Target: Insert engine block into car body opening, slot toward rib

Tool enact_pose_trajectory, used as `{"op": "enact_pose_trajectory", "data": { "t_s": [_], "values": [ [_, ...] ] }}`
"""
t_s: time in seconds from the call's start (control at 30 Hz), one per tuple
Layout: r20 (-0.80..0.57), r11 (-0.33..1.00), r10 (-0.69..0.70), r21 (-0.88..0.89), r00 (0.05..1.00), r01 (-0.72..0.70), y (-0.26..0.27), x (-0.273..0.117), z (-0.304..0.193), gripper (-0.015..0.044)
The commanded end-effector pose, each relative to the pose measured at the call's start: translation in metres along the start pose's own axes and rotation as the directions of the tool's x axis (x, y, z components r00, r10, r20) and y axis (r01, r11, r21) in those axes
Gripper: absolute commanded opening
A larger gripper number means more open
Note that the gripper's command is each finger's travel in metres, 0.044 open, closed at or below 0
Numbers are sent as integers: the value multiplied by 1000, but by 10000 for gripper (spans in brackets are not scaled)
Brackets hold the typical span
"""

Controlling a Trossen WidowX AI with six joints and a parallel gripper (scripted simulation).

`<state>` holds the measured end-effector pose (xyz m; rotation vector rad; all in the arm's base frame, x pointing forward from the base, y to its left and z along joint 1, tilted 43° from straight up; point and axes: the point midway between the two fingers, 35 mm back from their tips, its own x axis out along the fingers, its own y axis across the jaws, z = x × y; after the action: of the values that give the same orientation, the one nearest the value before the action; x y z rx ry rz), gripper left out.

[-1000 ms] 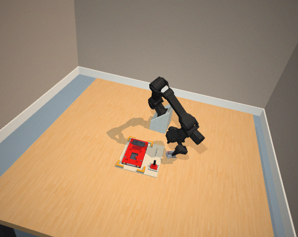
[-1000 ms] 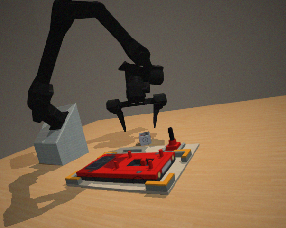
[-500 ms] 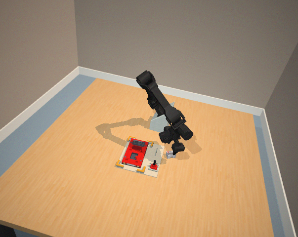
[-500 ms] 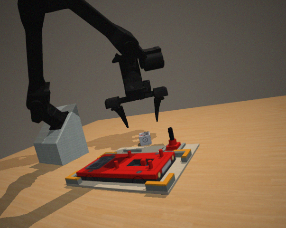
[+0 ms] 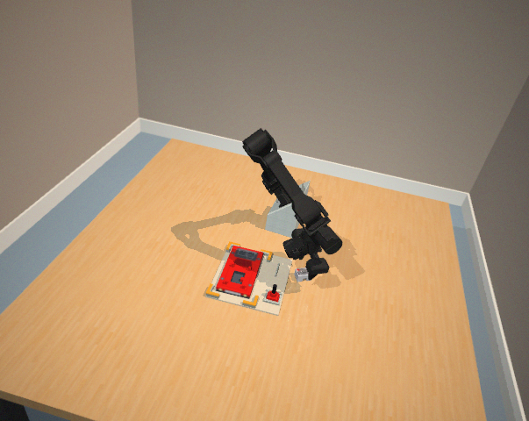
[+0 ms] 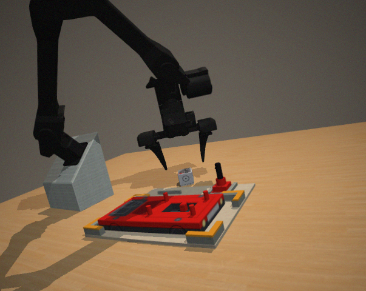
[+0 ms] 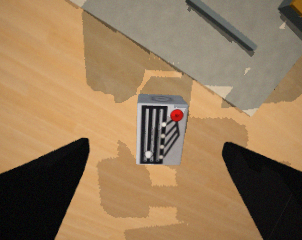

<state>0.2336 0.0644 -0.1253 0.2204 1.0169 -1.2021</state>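
Note:
The engine block (image 5: 301, 274) (image 6: 186, 176) (image 7: 161, 132), a small grey box with a striped top and a red round cap, stands on the table just outside the board. My gripper (image 6: 184, 165) (image 7: 157, 146) is wide open and empty above the block; in the wrist view the block shows between the two fingers, below them. The red car body (image 5: 228, 276) (image 6: 139, 219) sits on the board. Its rectangular opening (image 5: 237, 276) (image 6: 173, 207) holds no block, and a small red rib (image 6: 183, 207) shows in it.
The pale board (image 5: 263, 307) (image 6: 135, 237) has orange-topped corner brackets around the car. A red piece with an upright black handle (image 5: 274, 288) (image 6: 218, 171) stands on the board near the car's front end. A thin grey bar (image 7: 221, 26) lies on the board's side nearest the block.

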Motion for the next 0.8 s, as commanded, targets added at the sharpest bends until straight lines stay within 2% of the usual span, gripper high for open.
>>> {"op": "enact_pose_trajectory", "data": {
  "t_s": [0.0, 0.4, 0.77],
  "values": [
    [5, 1000, -4, -9, 1000, 4, -3, 7, 0, 440],
    [6, 1000, -5, -9, 1000, 5, -3, 24, 1, 440],
    [6, 1000, -5, -9, 1000, 5, -3, 24, 1, 151]
  ]
}}
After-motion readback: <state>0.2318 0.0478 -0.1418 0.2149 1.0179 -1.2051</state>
